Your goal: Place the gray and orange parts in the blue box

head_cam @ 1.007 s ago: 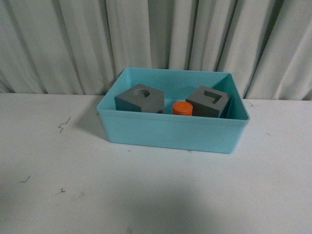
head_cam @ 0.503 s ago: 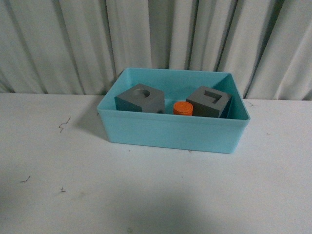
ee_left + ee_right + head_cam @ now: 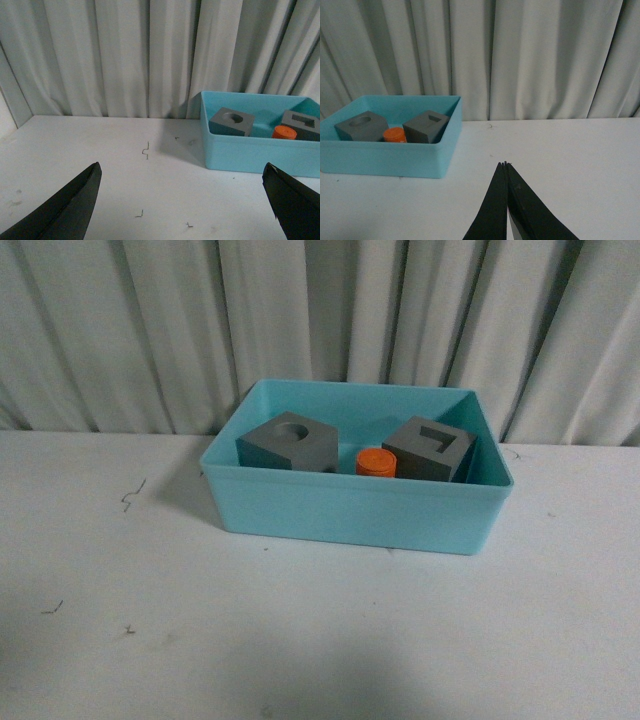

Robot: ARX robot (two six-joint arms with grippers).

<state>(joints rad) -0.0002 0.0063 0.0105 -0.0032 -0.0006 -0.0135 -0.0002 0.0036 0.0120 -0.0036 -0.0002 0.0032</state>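
The blue box [image 3: 355,512] stands on the white table before a grey curtain. Inside it lie a gray cube with a round recess [image 3: 288,444], an orange cylinder [image 3: 377,462] and a gray cube with a rectangular recess [image 3: 429,449]. The front view shows neither arm. In the left wrist view the blue box [image 3: 250,157] is at the right, holding the round-recess cube [image 3: 231,121], the orange cylinder [image 3: 284,132] and the other cube [image 3: 302,124]; my left gripper [image 3: 182,197] is open over bare table, well short of the box. My right gripper [image 3: 505,164] is shut and empty, beside the blue box [image 3: 390,159].
The white table [image 3: 320,640] carries small dark scuff marks [image 3: 131,496] left of the box. A pleated grey curtain [image 3: 320,320] closes off the far edge just behind the box. A pale wall edge [image 3: 12,100] shows in the left wrist view.
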